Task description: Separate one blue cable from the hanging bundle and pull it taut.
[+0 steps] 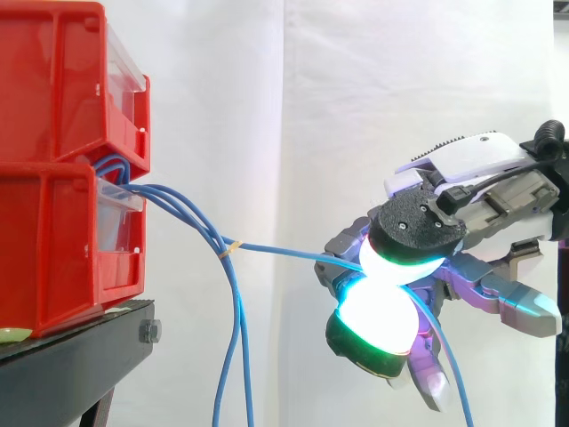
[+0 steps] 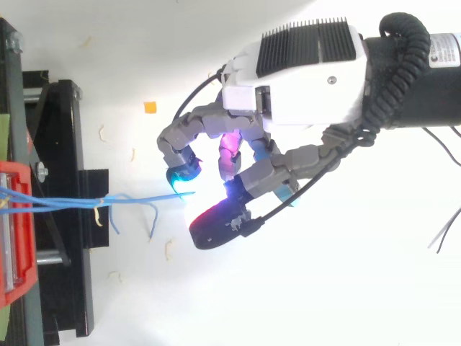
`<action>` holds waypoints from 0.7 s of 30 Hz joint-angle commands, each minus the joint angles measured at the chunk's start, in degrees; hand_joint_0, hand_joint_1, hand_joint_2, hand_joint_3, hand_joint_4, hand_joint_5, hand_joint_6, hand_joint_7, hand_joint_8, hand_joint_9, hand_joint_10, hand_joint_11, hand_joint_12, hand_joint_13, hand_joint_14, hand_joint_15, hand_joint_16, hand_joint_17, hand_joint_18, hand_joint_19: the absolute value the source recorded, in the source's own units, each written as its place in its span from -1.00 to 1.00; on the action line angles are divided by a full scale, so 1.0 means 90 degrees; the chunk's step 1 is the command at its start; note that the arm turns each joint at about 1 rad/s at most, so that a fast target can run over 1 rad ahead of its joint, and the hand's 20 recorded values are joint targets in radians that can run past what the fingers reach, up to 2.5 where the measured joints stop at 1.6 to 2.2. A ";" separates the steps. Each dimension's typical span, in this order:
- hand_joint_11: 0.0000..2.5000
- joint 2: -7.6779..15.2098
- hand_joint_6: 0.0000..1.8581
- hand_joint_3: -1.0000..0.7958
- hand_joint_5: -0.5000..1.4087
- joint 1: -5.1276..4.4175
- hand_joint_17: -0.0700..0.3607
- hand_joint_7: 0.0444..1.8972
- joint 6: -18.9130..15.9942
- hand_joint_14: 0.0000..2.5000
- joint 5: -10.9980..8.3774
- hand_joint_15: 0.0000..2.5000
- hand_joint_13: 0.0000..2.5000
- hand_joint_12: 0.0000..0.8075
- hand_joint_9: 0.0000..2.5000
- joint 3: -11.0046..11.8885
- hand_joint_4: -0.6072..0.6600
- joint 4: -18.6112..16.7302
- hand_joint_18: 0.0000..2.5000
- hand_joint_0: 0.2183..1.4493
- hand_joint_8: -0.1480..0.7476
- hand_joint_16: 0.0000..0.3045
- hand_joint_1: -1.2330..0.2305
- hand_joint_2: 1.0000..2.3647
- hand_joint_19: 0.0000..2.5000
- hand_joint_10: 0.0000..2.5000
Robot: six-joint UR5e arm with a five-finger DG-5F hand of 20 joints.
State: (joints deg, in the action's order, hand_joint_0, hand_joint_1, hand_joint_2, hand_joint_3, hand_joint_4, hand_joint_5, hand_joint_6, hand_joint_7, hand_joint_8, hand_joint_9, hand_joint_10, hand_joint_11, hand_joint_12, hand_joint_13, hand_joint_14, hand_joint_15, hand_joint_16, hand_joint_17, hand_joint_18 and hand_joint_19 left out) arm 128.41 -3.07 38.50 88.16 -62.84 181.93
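Robotics lab test setup: white curtain (image 1: 356, 89) backdrop, red storage bins (image 1: 53, 160) on a black stand (image 1: 80, 356)

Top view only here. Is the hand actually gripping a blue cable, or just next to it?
Observer: Gripping. In the side view the hand pinches one blue cable between two glowing pads.
Operator: Taut or sagging?
Observer: It runs nearly straight from a tan tie on the bundle to the pads, so it looks taut.
Operator: And the rest of the bundle?
Observer: The other cables hang down below the tie, well apart from the hand.
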 commanded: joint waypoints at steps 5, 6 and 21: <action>-0.78 0.0000 -0.46 -0.26 -0.33 0.0000 -0.24 0.43 0.0000 -0.99 0.0000 -0.68 -0.10 -0.49 0.50 0.0000 0.00 0.0000 -0.52 -0.30 -0.53 -0.72 -0.22 -0.98 -0.56 -0.99; -0.78 0.0000 -0.46 -0.27 -0.33 0.0000 -0.24 0.42 0.0000 -0.99 0.0010 -0.69 -0.10 -0.49 0.50 0.0000 0.01 0.0000 -0.52 -0.30 -0.53 -0.72 -0.22 -0.98 -0.56 -0.99; -0.80 0.0000 -0.46 -0.44 -0.33 0.0000 -0.17 0.40 0.0000 -0.99 0.0010 -0.71 -0.09 -0.46 0.51 0.0000 0.00 0.0000 -0.51 -0.52 -0.50 -0.68 0.40 -1.00 -0.58 -0.99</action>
State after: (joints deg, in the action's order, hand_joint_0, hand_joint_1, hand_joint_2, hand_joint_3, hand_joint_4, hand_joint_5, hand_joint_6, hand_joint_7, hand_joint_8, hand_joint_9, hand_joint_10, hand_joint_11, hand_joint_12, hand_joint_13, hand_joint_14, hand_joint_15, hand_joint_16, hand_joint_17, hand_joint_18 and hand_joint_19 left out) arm 128.41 -3.08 38.49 88.24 -62.84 181.93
